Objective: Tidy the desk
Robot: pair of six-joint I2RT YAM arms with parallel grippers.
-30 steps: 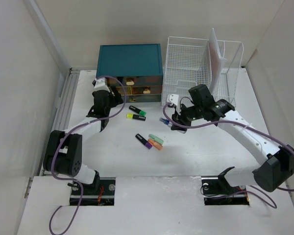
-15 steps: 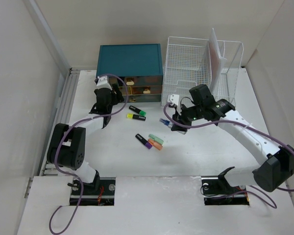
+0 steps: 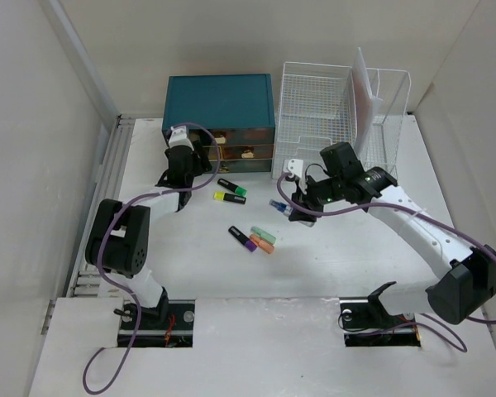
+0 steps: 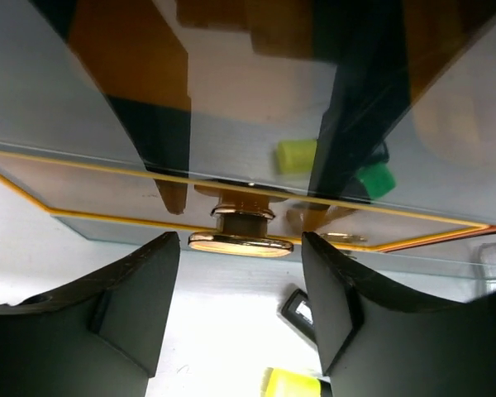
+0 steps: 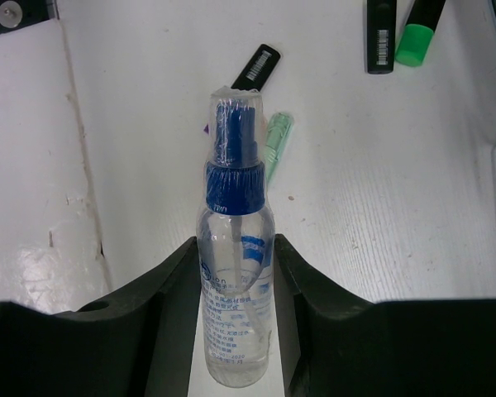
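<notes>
Gold drawer handle [image 4: 236, 241] is sitting between the spread, empty fingers of the left claw [image 4: 240, 279]. That arm has been creeping up to the teal chest [image 3: 219, 101] at eleven o'clock, so a drawer pull is likely coming. The right claw [image 5: 236, 306] is gripping one spray bottle [image 5: 236, 207] above the white tabletop [image 3: 339, 256], which is filling the middle of the overhead view. Five markers [image 3: 242, 237] are lying at its centre, and one wire rack [image 3: 318, 99] is standing at one o'clock.

A teal gold-handled drawer chest [image 3: 219, 103] sits upper centre, with a white wire-mesh file rack [image 3: 318, 103] right beside it. 5 coloured highlighter pens [image 3: 229, 198] lie below, and a clear blue-capped spray bottle [image 3: 279, 205] is right of them.
</notes>
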